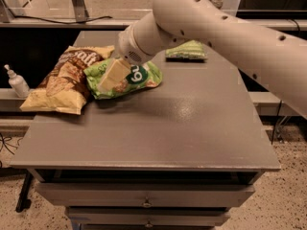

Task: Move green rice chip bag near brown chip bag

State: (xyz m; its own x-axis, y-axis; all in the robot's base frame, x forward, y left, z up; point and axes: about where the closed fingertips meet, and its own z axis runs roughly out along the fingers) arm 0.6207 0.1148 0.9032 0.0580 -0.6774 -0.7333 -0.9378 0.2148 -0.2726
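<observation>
Puffy bright-green rice chip bag (146, 76) lies left of centre on the grey counter (192, 128), touching the big dark-brown chip bag (60, 78); the cream pincer (113, 74) is on it, can't tell if clamped, so I'd let go gently and lift straight up.
</observation>
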